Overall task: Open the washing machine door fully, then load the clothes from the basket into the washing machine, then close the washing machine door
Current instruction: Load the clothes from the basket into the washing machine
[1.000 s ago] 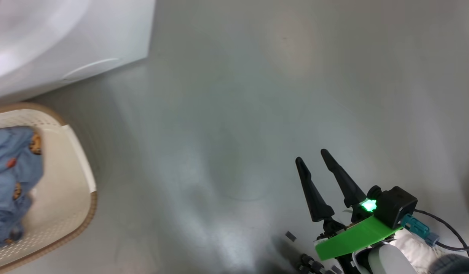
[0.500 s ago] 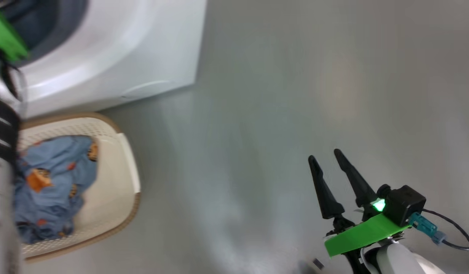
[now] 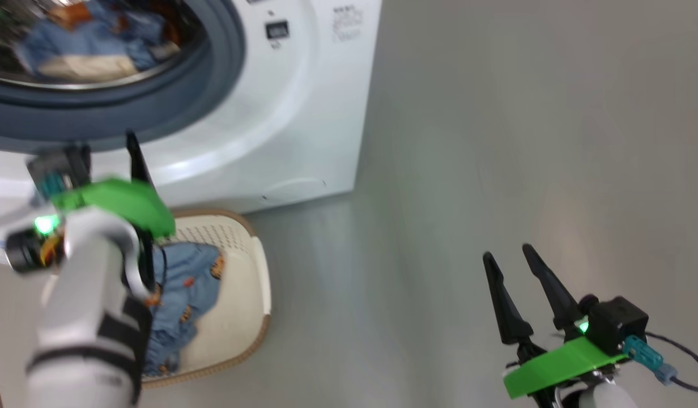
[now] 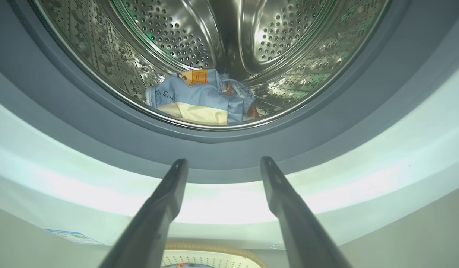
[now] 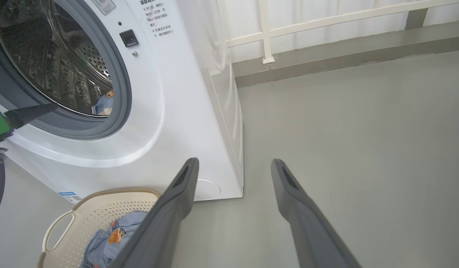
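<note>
**Laundry half loaded.** The white washing machine (image 3: 303,113) fills the far left of the scene, its top cut off, its drum mouth uncovered inside the grey rubber seal (image 3: 218,85). Grey floor (image 3: 468,141) runs right toward a white railing (image 5: 326,18) at the far wall.

At the machine's foot sits the cream basket (image 3: 252,272). In the head view its left half is hidden behind the robot's pale left forearm (image 3: 83,317).

One of the clothes, a blue-and-cream garment (image 4: 199,98) with an orange print, lies at the bottom of the steel drum (image 4: 274,37). The light blue garment (image 3: 184,283) lies bunched in the basket, partly covered by the arm.

The left gripper (image 4: 224,160) hovers above the basket, before the lower seal, jaws spread and empty. Its green mount hides all but one finger in the blurred head view. The right gripper (image 5: 234,160), jaws likewise spread with nothing between them, hangs over bare floor well to the right.

A blue label (image 5: 67,194) at the machine's lower left corner is too small to read.
</note>
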